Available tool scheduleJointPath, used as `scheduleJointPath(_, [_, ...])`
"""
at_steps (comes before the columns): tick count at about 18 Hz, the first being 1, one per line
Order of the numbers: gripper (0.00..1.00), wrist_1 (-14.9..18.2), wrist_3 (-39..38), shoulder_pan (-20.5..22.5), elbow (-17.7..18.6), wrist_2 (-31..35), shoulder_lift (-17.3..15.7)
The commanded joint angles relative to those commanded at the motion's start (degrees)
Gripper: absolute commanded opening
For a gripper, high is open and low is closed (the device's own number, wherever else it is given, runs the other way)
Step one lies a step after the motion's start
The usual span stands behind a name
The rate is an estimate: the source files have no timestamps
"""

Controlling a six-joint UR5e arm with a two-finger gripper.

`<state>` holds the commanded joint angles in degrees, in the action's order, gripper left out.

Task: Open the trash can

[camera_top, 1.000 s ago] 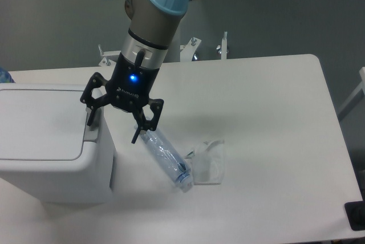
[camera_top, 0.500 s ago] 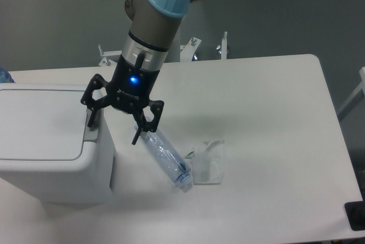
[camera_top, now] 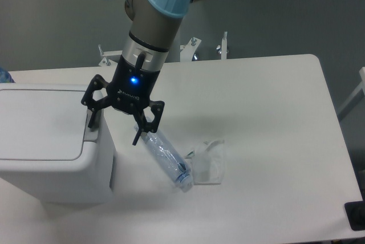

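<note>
- Trash can [camera_top: 48, 141]: white, lid down, at the counter's [camera_top: 274, 130] left end.
- Push-tab [camera_top: 93, 131]: grey strip on the can's right rim.
- Tool [camera_top: 113, 124]: released, jaws spread; one finger directly over the tab, the other beyond the can's right wall.
- Bottle [camera_top: 165, 158]: crushed, clear, just right of the can.
- Handling: press straight down on the tab; avoid the bottle.

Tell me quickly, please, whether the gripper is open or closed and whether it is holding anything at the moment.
Gripper: open, jaws spread wide, holding nothing; one finger at the trash can's right edge.
</note>
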<state>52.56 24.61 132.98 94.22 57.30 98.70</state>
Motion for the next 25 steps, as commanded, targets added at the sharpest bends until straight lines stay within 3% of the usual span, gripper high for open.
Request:
scheduleJointPath(16, [1.0, 0.09, 0.0, 0.17, -1.05, 0.0, 0.18])
scheduleJointPath(25, [1.0, -1.4, 0.52, 9.39, -3.43, 0.09, 0.26])
